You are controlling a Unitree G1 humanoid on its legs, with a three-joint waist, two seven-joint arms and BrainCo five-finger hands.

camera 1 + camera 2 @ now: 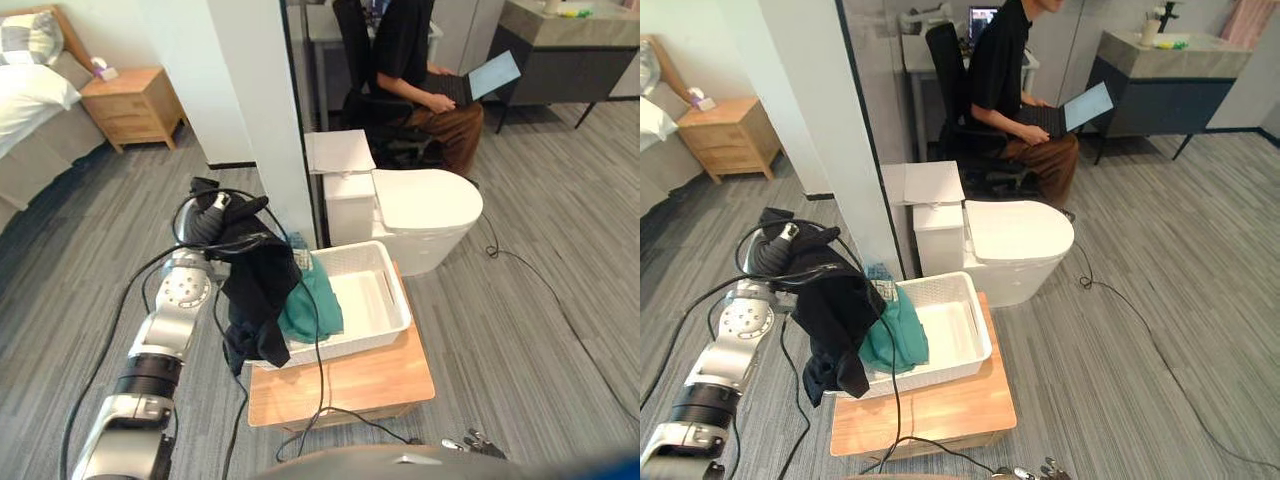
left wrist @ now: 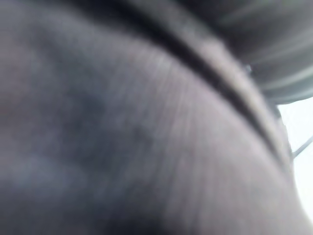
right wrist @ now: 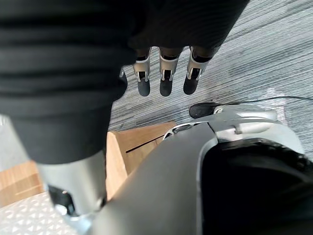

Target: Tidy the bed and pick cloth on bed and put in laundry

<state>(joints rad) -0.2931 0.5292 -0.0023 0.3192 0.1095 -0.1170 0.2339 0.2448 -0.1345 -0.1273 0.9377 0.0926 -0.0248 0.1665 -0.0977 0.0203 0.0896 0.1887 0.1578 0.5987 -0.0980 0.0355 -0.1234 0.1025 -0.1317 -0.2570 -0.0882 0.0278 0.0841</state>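
A black cloth (image 1: 255, 290) hangs from my left hand (image 1: 212, 222), draped down over the left rim of the white laundry basket (image 1: 392, 300) and partly outside it. The cloth covers that hand's fingers, and dark fabric (image 2: 122, 137) lies right against the left wrist view. A teal cloth (image 1: 318, 308) lies inside the basket at its left end. My right hand (image 3: 166, 81) hangs low beside my body, its fingers straight and holding nothing.
The basket stands on a low wooden table (image 1: 365, 385). Just behind it are a white toilet (image 1: 425, 208) and a white pillar (image 1: 265, 110). A person with a laptop (image 1: 430, 70) sits further back. The bed (image 1: 30, 110) and a nightstand (image 1: 135, 100) are far left.
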